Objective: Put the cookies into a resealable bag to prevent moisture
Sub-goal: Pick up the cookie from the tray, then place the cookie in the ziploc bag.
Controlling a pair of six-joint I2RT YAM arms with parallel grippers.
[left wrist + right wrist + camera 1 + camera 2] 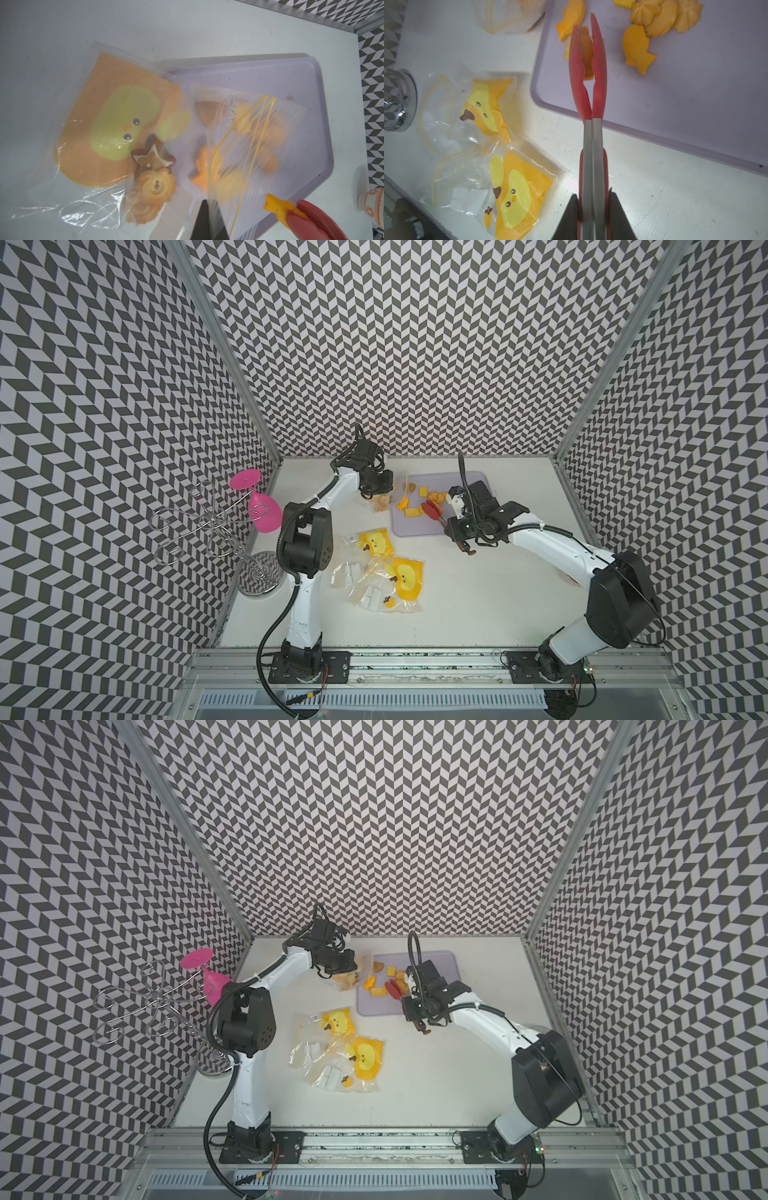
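Cookies (pixel 654 18) lie on tray (pixel 675 108); right pincer (pixel 593 216) squeezes tongs (pixel 578 62), left pincer (pixel 205 220) pinches bag (pixel 259 128); its print unreadable.

Robot lab test cell, chevron-patterned walls (pixel 415 344), aluminium frame (pixel 220 344), white tabletop (pixel 478 593), two arms (pixel 305 614) bolted to a rail (pixel 415 659).

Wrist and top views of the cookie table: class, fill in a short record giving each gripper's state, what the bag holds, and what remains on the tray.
Left gripper: shut on the resealable bag, at its mouth edge
Right gripper: shut on the tongs
Tongs' load: one orange cookie, over the tray
Bag contents: star cookie, round cookies
Left on tray: loose cookies, fish shapes and rounds
Elsewhere: spare bags on the table
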